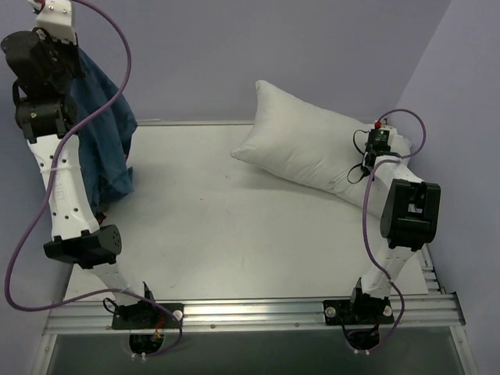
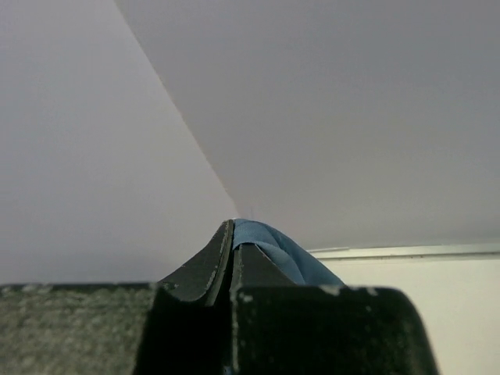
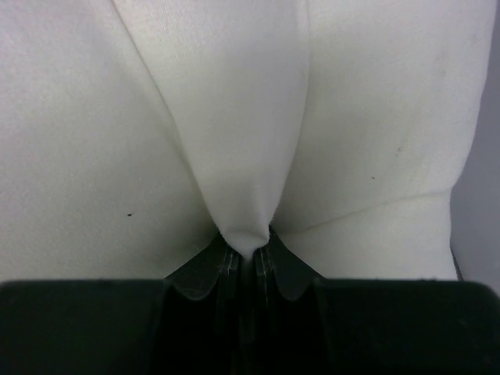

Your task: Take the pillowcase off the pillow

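The blue pillowcase (image 1: pixel 105 137) is off the pillow, held high at the far left; its lower folds reach the table. My left gripper (image 1: pixel 74 58) is shut on a fold of it, which shows as blue cloth (image 2: pixel 273 246) between the closed jaws (image 2: pixel 232 234). The plain white pillow (image 1: pixel 312 144) lies bare at the far right of the table, its pointed corner up at the back. My right gripper (image 1: pixel 373 160) is shut on a pinch of the pillow's white fabric (image 3: pixel 234 117), with the jaws (image 3: pixel 248 254) closed on the fold.
The white table (image 1: pixel 234 226) is bounded by a metal rail (image 1: pixel 250 312) at the near edge. Purple walls stand behind and to the right. Purple cables loop beside both arms.
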`<state>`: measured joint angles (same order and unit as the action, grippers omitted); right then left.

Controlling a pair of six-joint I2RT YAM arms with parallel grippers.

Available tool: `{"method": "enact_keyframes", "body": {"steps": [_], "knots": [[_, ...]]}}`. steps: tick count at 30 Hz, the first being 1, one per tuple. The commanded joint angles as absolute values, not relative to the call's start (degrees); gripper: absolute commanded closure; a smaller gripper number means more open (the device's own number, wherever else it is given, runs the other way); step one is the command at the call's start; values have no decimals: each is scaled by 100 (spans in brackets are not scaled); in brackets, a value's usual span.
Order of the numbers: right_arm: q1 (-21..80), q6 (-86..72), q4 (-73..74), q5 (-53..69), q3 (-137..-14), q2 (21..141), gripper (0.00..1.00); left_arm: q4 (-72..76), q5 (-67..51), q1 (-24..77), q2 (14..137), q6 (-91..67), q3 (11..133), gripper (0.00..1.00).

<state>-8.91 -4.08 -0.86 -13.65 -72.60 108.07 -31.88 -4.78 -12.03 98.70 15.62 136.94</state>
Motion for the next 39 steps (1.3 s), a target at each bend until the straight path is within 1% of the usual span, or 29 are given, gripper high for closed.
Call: {"method": "enact_keyframes", "body": {"steps": [1,4,8,9,10,11,12,13,14,16,17,20,24,25,27,28,29,30,31,32,33,35,39], "knots": [[-967,-554,1661,-818,-6741,11197,100,-3286,-343,-985,10177,1503,14456,98],[-967,-589,1626,-747,-6706,11171,100,-3629,-412,-853,10423,1468,14494,98],[-958,-633,1617,-738,-6732,11118,100,-4481,-965,-695,10503,1581,13801,98],[-958,-642,1626,-756,-6750,11109,100,-4630,-1280,-660,10520,1660,13346,94],[-958,-668,1635,-782,-6750,11101,100,-4980,-1431,-642,10538,1766,13150,79],[-958,-677,1643,-808,-6776,11083,100,-5175,-1581,-615,10616,2002,12992,47],[-949,-685,1652,-826,-6785,11074,99,-5386,-1686,-572,10669,2117,12790,7],[-949,-703,1661,-826,-6794,11057,96,-5797,-1757,-545,10722,2214,12753,6],[-941,-712,1670,-800,-6794,11022,87,-5992,-1819,-528,10792,2415,12744,6],[-905,-738,1679,-817,-6812,10960,75,-6213,-1872,-527,10776,2435,12762,6],[-897,-756,1670,-843,-6820,10908,67,-6196,-1872,-536,10662,2426,12736,6],[-870,-782,1696,-888,-6838,10811,57,-5968,-1776,-536,10346,2391,12621,6],[-835,-817,1740,-932,-6838,10679,51,-6020,-1600,-536,10029,2294,12481,6],[-826,-817,1749,-940,-6820,10644,50,-6047,-1504,-536,9950,2250,12263,6],[-826,-878,1758,-940,-6829,10530,43,-6038,-1214,-536,9669,2232,11850,6],[-826,-896,1767,-923,-6829,10477,37,-5881,-1117,-536,9398,2250,11569,6],[-817,-931,1767,-923,-6838,10355,32,-5749,-873,-545,9230,2276,10862,6],[-817,-949,1775,-923,-6838,10293,26,-5548,-714,-545,9063,2259,10437,6],[-800,-1010,1784,-975,-6855,10135,13,-5154,-573,-545,8713,2241,10024,6],[-791,-1028,1793,-1019,-6864,10047,12,-5020,-441,-536,8545,2233,9280,6],[-765,-1063,1810,-1089,-6882,9959,1,-4905,-257,-545,8395,2232,8951,6],[-660,-1186,1863,-1448,-6899,9626,0,-4860,-132,-528,7966,2180,8440,6],[-475,-1450,1776,-1635,-6829,8905,0,-5001,-211,-527,7121,1969,7386,6]]}}
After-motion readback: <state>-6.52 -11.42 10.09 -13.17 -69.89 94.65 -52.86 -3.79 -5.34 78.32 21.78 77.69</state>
